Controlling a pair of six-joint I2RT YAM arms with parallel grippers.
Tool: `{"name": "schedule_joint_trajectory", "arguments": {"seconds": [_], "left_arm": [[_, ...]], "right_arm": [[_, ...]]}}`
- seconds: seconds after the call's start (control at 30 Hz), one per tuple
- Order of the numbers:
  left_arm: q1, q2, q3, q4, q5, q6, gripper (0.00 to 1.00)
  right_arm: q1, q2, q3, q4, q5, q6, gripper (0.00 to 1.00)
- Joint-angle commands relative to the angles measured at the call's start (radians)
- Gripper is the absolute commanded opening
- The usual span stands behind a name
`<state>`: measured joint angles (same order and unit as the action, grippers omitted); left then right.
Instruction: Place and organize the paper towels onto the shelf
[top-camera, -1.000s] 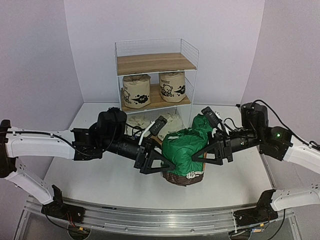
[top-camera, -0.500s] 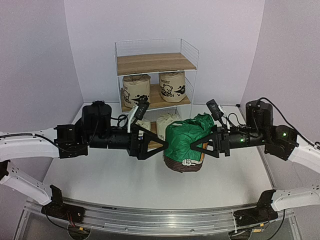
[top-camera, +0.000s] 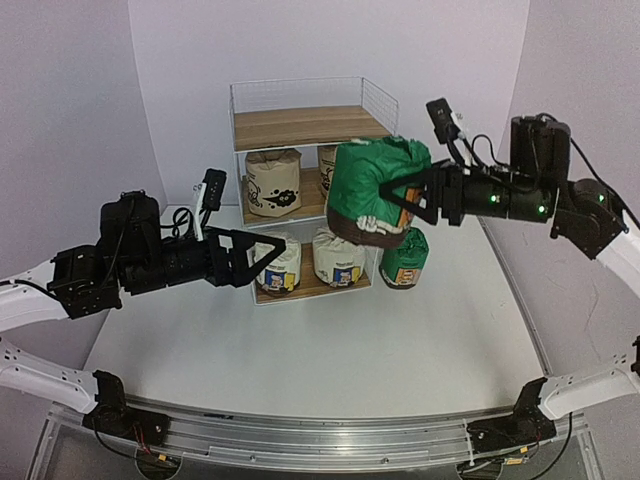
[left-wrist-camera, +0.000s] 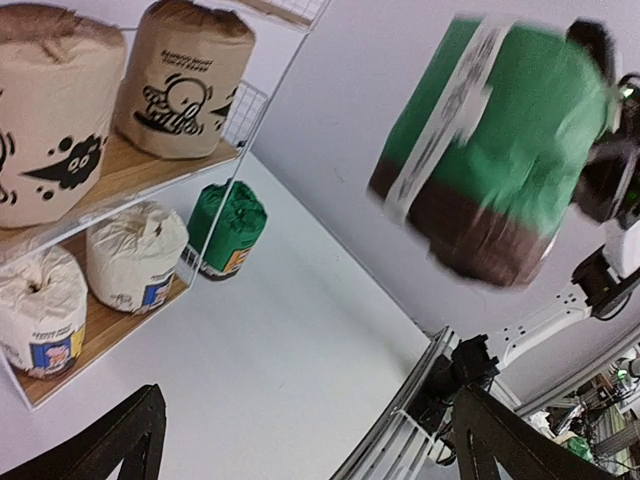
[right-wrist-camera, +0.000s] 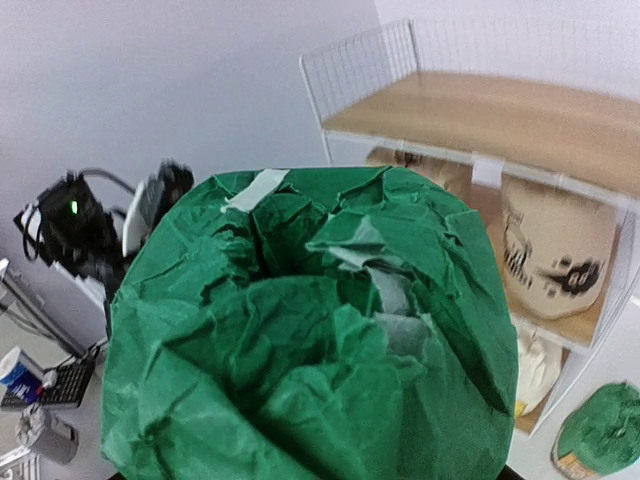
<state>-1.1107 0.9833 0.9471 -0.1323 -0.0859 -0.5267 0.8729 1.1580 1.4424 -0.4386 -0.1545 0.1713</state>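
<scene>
My right gripper (top-camera: 392, 195) is shut on a green paper towel roll (top-camera: 372, 190) and holds it in the air in front of the shelf (top-camera: 310, 125), level with the middle board. That roll fills the right wrist view (right-wrist-camera: 300, 330) and hides the fingers there. My left gripper (top-camera: 258, 258) is open and empty, left of the shelf's bottom board; its view (left-wrist-camera: 310, 445) shows the shelf, rolls and table beyond the fingers. Two beige rolls (top-camera: 273, 182) (left-wrist-camera: 185, 75) stand on the middle board. Two white rolls (top-camera: 340, 258) (left-wrist-camera: 135, 255) stand on the bottom board. The top board (right-wrist-camera: 500, 110) is bare.
A second green roll (top-camera: 405, 258) stands on the table just right of the shelf, outside its mesh side; it also shows in the left wrist view (left-wrist-camera: 228, 225). The table's front rail (top-camera: 320, 440) runs along the near edge. Purple walls close in on three sides.
The right gripper lifted the green roll further up in front of the shelf. The left gripper came off the roll and drew back to the left.
</scene>
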Motion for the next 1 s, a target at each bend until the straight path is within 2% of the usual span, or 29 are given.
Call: {"name": "schedule_joint_trajectory", "arguments": {"seconds": [0.0, 0.2, 0.43, 0.73, 0.8, 0.97], "left_arm": [[0.005, -0.007, -0.011, -0.134, -0.129, -0.085, 1.00], [0.005, -0.001, -0.030, -0.195, -0.183, -0.141, 1.00], [0.004, -0.010, -0.060, -0.195, -0.169, -0.159, 1.00], [0.005, 0.058, -0.083, -0.146, -0.124, -0.164, 1.00], [0.005, 0.070, -0.078, -0.149, -0.124, -0.163, 1.00], [0.005, 0.071, -0.082, -0.144, -0.122, -0.160, 1.00]], "right_arm": [[0.005, 0.133, 0.252, 0.038, 0.203, -0.078, 0.00], [0.004, 0.369, 0.550, 0.037, 0.411, -0.132, 0.00], [0.004, 0.589, 0.830, 0.038, 0.634, -0.262, 0.00], [0.004, 0.744, 0.986, 0.040, 0.802, -0.348, 0.00], [0.004, 0.763, 1.000, 0.041, 0.832, -0.357, 0.05], [-0.001, 0.784, 0.992, 0.041, 0.847, -0.360, 0.10]]}}
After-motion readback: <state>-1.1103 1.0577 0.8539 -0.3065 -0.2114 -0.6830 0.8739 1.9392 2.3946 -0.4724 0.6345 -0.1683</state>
